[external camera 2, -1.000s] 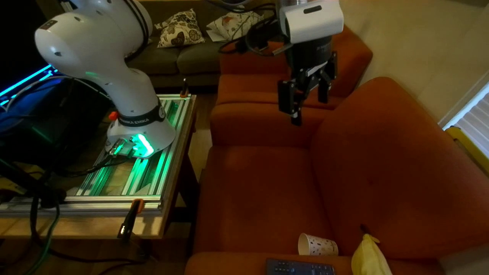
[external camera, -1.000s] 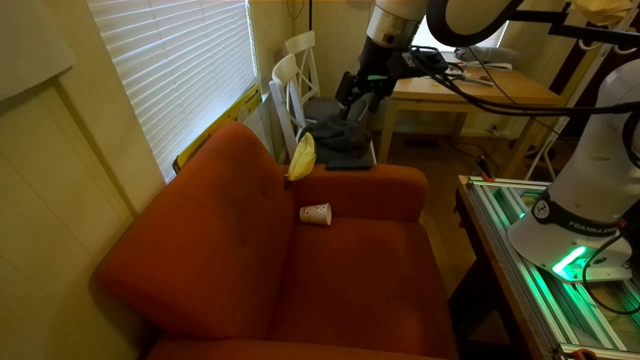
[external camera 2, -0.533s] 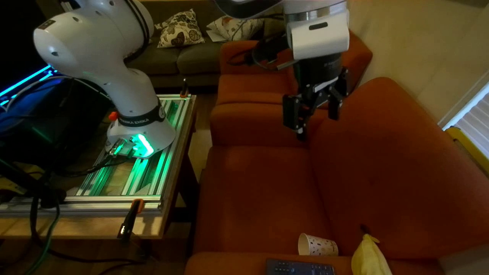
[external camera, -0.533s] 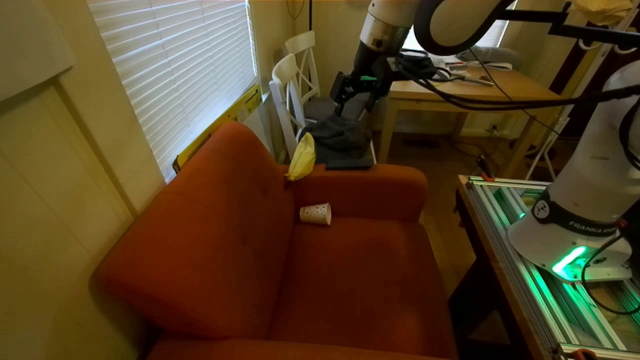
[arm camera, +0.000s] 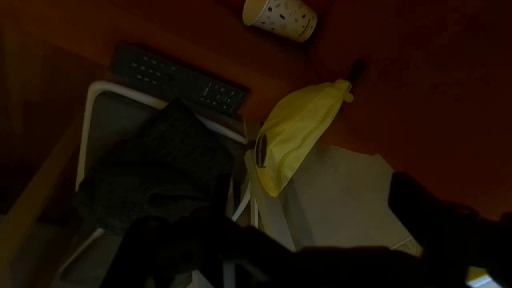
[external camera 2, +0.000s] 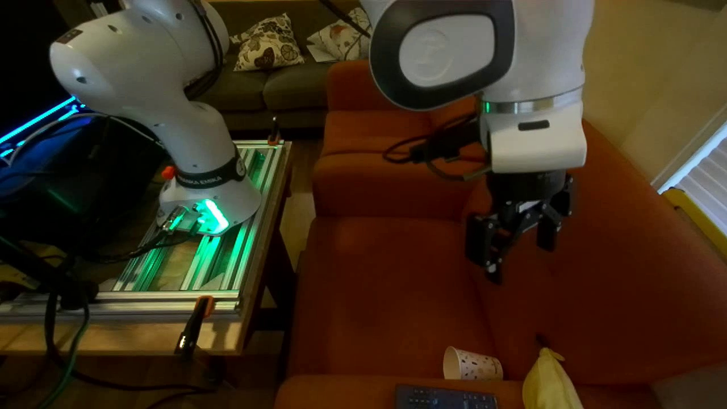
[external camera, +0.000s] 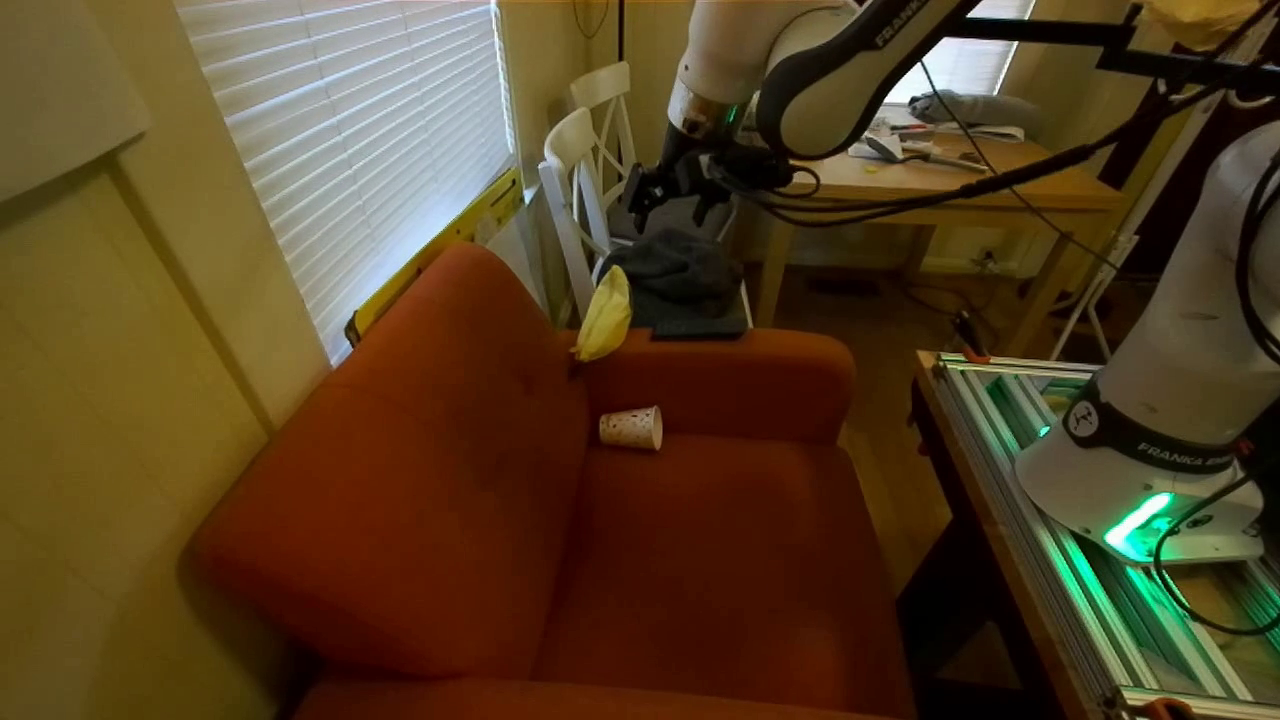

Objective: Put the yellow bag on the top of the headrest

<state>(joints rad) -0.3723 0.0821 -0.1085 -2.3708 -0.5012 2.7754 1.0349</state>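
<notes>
Bag (arm camera: 298, 132): yellow, soft, slim toward both ends, with a dark oval patch near the end away from the backrest (external camera 2: 602, 295).
Bag's place: corner of the orange sofa (external camera: 720, 560), where the armrest (external camera: 740, 385) meets the backrest; lying slantwise, its patched end reaching past the armrest in my wrist view.
Headrest (external camera: 330, 425): broad rounded top edge of that backrest; the bag rests lower than it.
Jaws: mine, spread wide, fingers (external camera 2: 548, 236) well parted and pointing downward; held higher than the bag and apart from it.
Wrist view: very dark; my fingers show as black shapes low in it, the bag farther up, across from the gap between them.
Cup (external camera: 631, 428): white with dark flecks, lying on its side on the sofa just beside the armrest, near the bag, mouth turned away from the backrest.
Remote (arm camera: 180, 82): dark, flat, buttons up, on the armrest near the bag.
Chair (external camera: 570, 142): white, just past the armrest; dark cloth (external camera: 680, 275) heaped on it.
Blinds (external camera: 350, 110): white, lowered, hanging behind the backrest.
Base (external camera 2: 230, 196): mine, white, a green light glowing on it, standing on a table (external camera 2: 227, 338) beside the sofa.
</notes>
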